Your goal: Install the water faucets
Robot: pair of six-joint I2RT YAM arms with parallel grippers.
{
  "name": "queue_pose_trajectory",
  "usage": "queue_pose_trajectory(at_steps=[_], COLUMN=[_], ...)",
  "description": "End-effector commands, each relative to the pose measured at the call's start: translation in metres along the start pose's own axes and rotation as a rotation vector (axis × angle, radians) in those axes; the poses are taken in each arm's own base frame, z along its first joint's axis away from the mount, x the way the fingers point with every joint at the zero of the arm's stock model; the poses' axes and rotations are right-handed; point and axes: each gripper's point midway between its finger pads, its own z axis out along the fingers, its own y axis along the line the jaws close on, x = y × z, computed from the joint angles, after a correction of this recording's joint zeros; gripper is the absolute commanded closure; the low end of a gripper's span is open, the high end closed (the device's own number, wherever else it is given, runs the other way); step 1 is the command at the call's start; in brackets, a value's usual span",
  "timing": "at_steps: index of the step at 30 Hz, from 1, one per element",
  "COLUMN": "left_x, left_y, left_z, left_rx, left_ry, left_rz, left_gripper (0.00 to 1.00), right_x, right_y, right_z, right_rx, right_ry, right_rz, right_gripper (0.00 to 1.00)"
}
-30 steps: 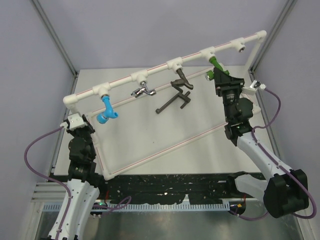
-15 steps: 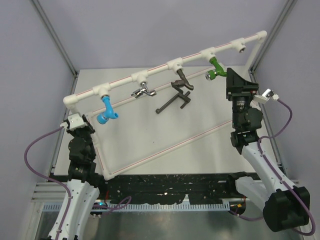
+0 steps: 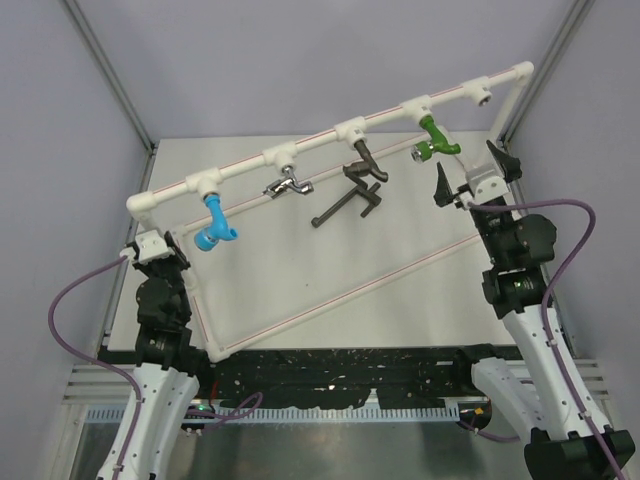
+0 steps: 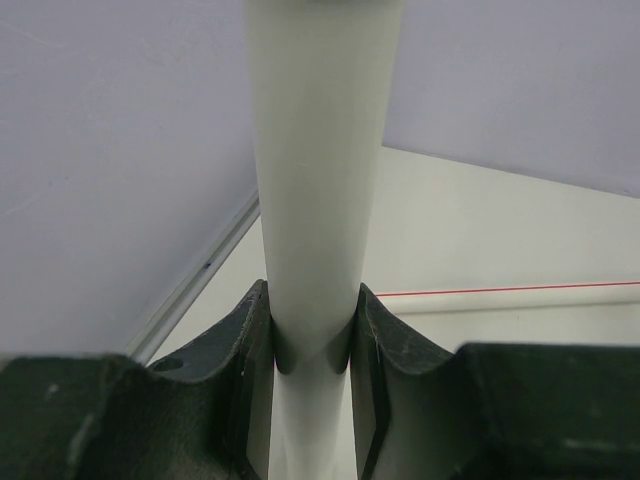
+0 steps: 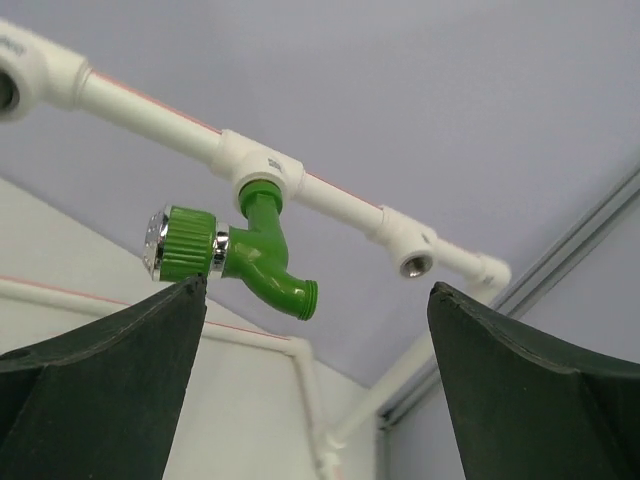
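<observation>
Tabletop [image 3: 300, 280] centre: T-handled faucet [image 3: 348, 203] lies uninstalled. Blue faucet [image 3: 213, 222], chrome faucet [image 3: 287, 184], bronze faucet [image 3: 366, 160] and green faucet [image 3: 436, 140] appear fitted along the pipe frame [image 3: 320, 135]. 1 socket [image 3: 483, 95], upper right, is vacant. Left gripper [image 3: 152, 243] is clamped on the frame. Right gripper [image 3: 470, 172] is spread wide, empty.

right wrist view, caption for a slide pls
Open right tool facing the green faucet mounted on the white pipe frame, next socket empty.

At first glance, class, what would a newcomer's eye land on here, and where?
A white pipe frame carries hanging faucets on its top rail: blue faucet far left, green faucet toward the right. The open right gripper sits beside the green one; the left gripper clamps the frame's left post.
</observation>
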Motion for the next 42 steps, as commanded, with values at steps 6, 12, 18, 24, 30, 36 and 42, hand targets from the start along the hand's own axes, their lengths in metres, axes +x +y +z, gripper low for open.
queue_pose_trajectory(at_steps=[6, 12, 18, 24, 30, 36, 42], left_x=[-0.078, -0.074, -0.067, -0.059, -0.054, -0.051, -0.047], left_y=[0.008, 0.02, 0.035, 0.038, 0.033, 0.032, 0.03], left_z=[-0.012, -0.022, -0.033, -0.033, -0.027, -0.025, -0.023], left_rx=[0.001, -0.034, -0.085, -0.106, -0.094, -0.089, -0.076], left_ry=[-0.206, -0.192, -0.183, -0.162, -0.145, -0.138, -0.128], left_rz=[-0.074, -0.065, -0.044, -0.031, -0.003, 0.008, 0.032], left_gripper=[1.0, 1.0, 1.0, 1.0, 1.0, 1.0, 1.0], right_x=[0.001, 0.007, 0.007, 0.011, 0.017, 0.004, -0.023], right_y=[0.022, 0.028, 0.033, 0.031, 0.026, 0.025, 0.023], right_z=[-0.004, 0.012, 0.03, 0.042, 0.044, 0.047, 0.051], right_rx=[-0.338, -0.33, -0.281, -0.214, -0.168, -0.096, 0.009], right_ry=[0.046, 0.051, 0.009, -0.005, 0.026, 0.015, -0.071], right_rz=[-0.852, -0.939, -1.005, -1.014, -0.89, -0.38, 0.39], right_gripper=[0.05, 0.02, 0.07, 0.24, 0.65, 0.82, 0.85])
